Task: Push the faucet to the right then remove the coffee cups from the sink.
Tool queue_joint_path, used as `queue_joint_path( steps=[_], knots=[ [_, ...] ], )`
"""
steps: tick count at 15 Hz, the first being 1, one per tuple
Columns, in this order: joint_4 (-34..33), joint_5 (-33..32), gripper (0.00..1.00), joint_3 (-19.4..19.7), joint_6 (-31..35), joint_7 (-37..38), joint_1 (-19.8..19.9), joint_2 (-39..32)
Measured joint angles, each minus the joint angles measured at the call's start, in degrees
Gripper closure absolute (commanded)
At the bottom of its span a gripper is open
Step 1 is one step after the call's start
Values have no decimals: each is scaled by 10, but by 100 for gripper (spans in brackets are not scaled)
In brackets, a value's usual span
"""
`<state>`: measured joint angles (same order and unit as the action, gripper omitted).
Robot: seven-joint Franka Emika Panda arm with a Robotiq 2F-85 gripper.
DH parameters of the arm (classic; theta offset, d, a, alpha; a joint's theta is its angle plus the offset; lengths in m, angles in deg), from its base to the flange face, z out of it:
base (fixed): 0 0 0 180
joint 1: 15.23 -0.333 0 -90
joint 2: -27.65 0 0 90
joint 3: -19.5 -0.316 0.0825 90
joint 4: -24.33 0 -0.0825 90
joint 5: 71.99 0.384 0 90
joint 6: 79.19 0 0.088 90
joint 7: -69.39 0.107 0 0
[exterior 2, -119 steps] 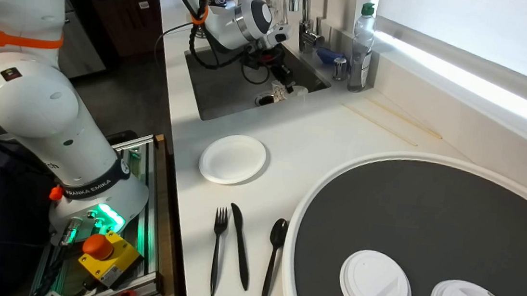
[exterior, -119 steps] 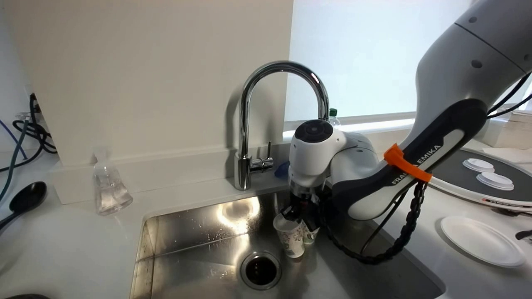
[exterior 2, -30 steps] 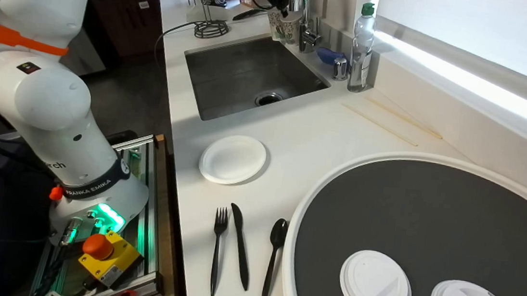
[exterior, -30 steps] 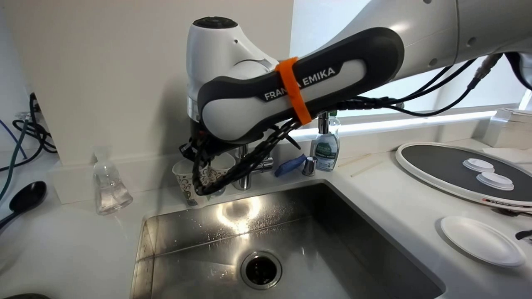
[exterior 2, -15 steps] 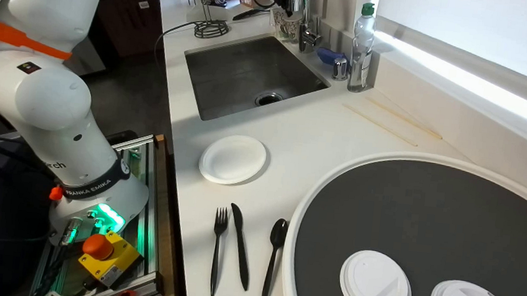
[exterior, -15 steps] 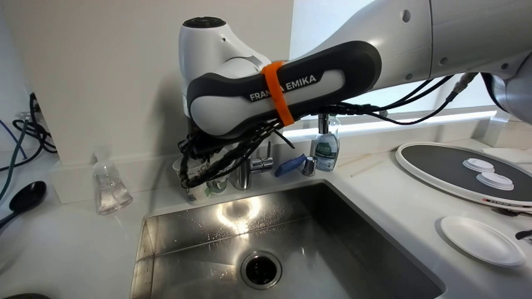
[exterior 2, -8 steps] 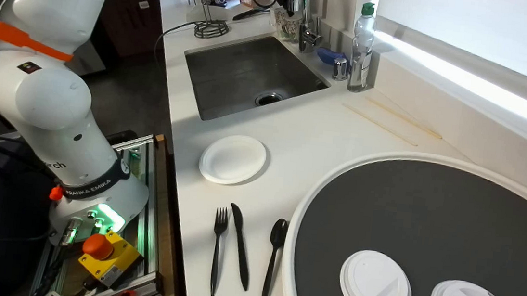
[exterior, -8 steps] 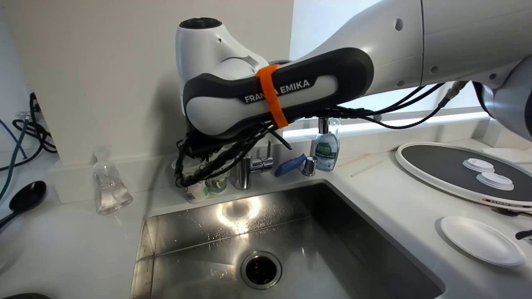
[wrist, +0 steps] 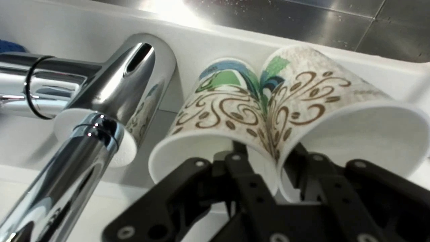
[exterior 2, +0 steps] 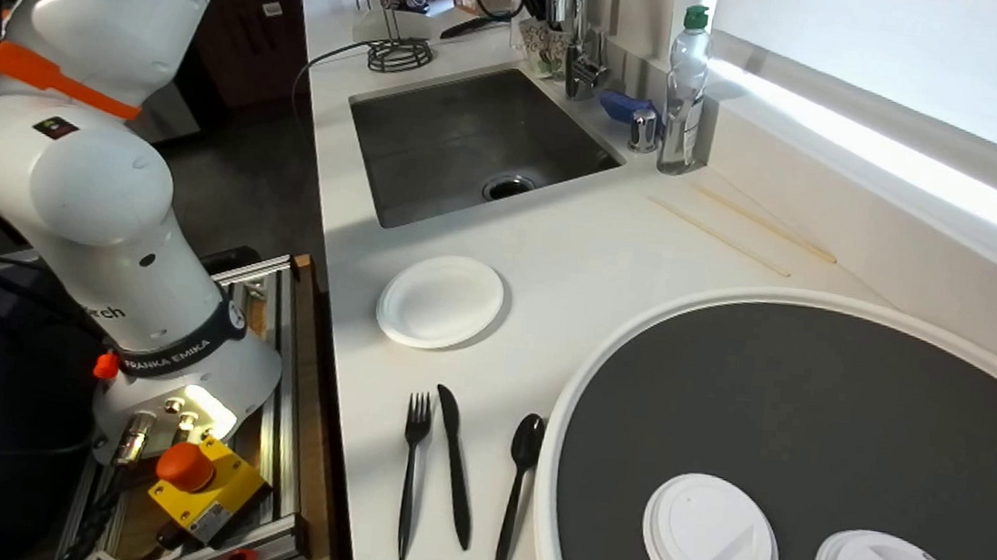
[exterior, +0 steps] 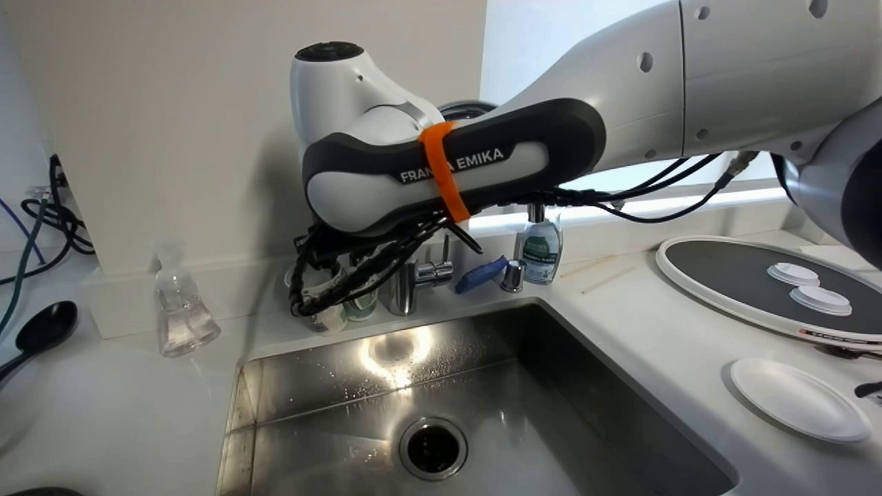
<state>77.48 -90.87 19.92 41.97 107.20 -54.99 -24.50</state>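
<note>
Two patterned paper coffee cups stand side by side on the counter ledge behind the sink, next to the faucet; in the wrist view their rims touch. One cup [wrist: 218, 111] is beside the faucet [wrist: 111, 97]; the other cup [wrist: 312, 84] is farther from it. They also show, partly hidden, in an exterior view [exterior: 327, 319]. My gripper [wrist: 268, 149] reaches into them from above, one finger inside each cup. The fingers are apart, with gaps to the touching walls. The faucet also shows in an exterior view [exterior 2: 579, 68]. The sink [exterior: 317, 441] holds no cup.
A blue item [exterior: 481, 274], a chrome knob [exterior: 513, 275] and a soap bottle [exterior: 541, 251] stand behind the sink. A clear bottle [exterior: 182, 317] is to its left. A white plate [exterior 2: 440, 302], black cutlery [exterior 2: 453, 468] and a round grey board [exterior 2: 781, 389] with lids lie nearer.
The cups went from inside the sink to the ledge behind it, beside the faucet. They now stand upright; my fingers have parted. The arm has risen. The base light turned from green to white.
</note>
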Motion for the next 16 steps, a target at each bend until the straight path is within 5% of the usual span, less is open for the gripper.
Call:
queue_joint_path(
  steps=[5, 16],
  knots=[
    [-13, 0, 0, 3, -1, 3, 0, -15],
    [-39, 0, 0, 6, -1, 8, 0, -18]
  ],
)
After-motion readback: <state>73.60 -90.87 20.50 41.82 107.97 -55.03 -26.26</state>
